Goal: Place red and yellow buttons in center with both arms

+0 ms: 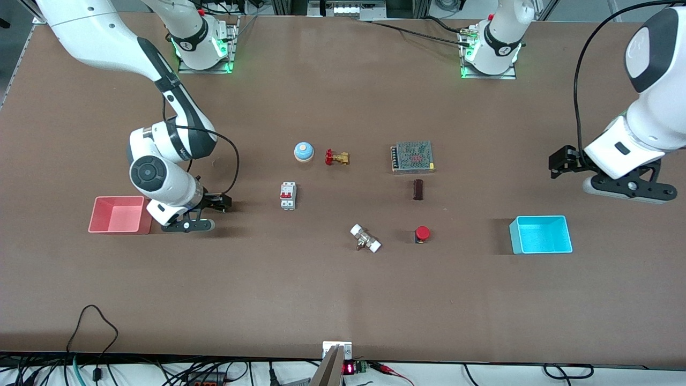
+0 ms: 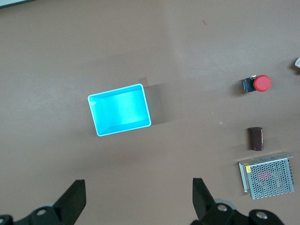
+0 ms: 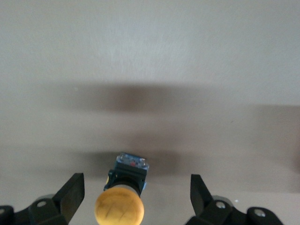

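The yellow button stands upright on the table, orange-yellow cap toward the camera, between the spread fingers of my right gripper, which is open and not touching it. In the front view this gripper is low beside the pink tray and hides the button. The red button stands on the brown tabletop near the middle, and also shows in the left wrist view. My left gripper hangs open and empty over the table at the left arm's end, its fingers wide apart.
Pink tray at the right arm's end, cyan tray at the left arm's end. In the middle: blue bell, brass valve, white breaker, mesh power supply, dark block, white-ended fitting.
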`<act>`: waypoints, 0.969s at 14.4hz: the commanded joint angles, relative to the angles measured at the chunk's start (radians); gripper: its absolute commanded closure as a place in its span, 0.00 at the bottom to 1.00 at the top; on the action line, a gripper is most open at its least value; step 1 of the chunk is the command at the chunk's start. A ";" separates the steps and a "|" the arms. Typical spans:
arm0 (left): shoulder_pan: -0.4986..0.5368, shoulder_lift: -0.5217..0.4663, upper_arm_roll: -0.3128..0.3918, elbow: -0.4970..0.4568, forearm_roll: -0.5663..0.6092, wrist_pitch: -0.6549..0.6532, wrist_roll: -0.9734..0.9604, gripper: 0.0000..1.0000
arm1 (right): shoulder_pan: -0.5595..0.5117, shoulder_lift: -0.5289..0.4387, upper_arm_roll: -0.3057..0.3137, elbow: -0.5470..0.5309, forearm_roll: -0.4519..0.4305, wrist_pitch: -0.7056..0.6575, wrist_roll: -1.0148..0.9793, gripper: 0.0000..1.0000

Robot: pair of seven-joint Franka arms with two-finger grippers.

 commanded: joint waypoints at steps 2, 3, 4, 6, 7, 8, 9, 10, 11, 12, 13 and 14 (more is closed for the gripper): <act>0.019 -0.154 -0.016 -0.152 -0.017 0.022 -0.012 0.00 | -0.065 -0.195 0.000 0.001 0.145 -0.100 -0.042 0.00; 0.019 -0.176 -0.019 -0.171 -0.017 0.037 -0.012 0.00 | -0.071 -0.247 -0.006 0.011 0.154 -0.140 -0.075 0.00; 0.020 -0.178 -0.021 -0.178 -0.019 0.059 -0.014 0.00 | -0.071 -0.287 -0.035 0.032 0.156 -0.211 -0.079 0.00; 0.036 -0.178 -0.021 -0.181 -0.020 0.080 -0.015 0.00 | -0.071 -0.373 -0.075 0.096 0.154 -0.390 -0.088 0.00; 0.040 -0.176 -0.021 -0.181 -0.020 0.079 -0.015 0.00 | -0.070 -0.408 -0.092 0.125 0.154 -0.464 -0.091 0.00; 0.040 -0.173 -0.021 -0.180 -0.020 0.079 -0.015 0.00 | -0.067 -0.442 -0.115 0.148 0.157 -0.543 -0.094 0.00; 0.042 -0.164 -0.021 -0.174 -0.025 0.076 -0.023 0.00 | -0.062 -0.473 -0.130 0.156 0.163 -0.593 -0.095 0.00; 0.042 -0.161 -0.019 -0.169 -0.025 0.074 -0.046 0.00 | -0.061 -0.500 -0.136 0.156 0.165 -0.628 -0.097 0.00; 0.042 -0.161 -0.019 -0.169 -0.025 0.065 -0.063 0.00 | -0.059 -0.516 -0.144 0.156 0.165 -0.645 -0.114 0.00; 0.042 -0.161 -0.019 -0.166 -0.025 0.045 -0.063 0.00 | -0.055 -0.519 -0.156 0.158 0.165 -0.651 -0.135 0.00; 0.042 -0.161 -0.019 -0.165 -0.025 0.041 -0.063 0.00 | -0.054 -0.514 -0.161 0.156 0.180 -0.651 -0.141 0.00; 0.042 -0.161 -0.021 -0.165 -0.026 0.040 -0.062 0.00 | -0.061 -0.513 -0.163 0.159 0.202 -0.651 -0.143 0.00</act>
